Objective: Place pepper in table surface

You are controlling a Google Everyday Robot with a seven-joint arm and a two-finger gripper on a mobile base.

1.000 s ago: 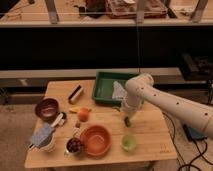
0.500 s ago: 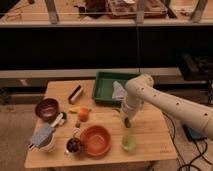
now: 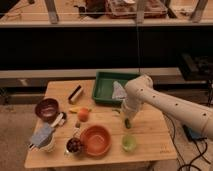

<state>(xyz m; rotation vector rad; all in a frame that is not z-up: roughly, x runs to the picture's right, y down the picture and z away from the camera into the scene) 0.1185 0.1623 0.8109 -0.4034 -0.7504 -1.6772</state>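
One robot hand reaches down over the wooden worktop, gripping a slim dark green pepper whose tip sits at the planks, between the green tray and pale green cup.

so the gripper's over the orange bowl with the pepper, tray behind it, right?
Not quite. In the camera view the gripper with the pepper is over bare table, right of the orange bowl and above the pale green cup. The tray is behind it, as you said.
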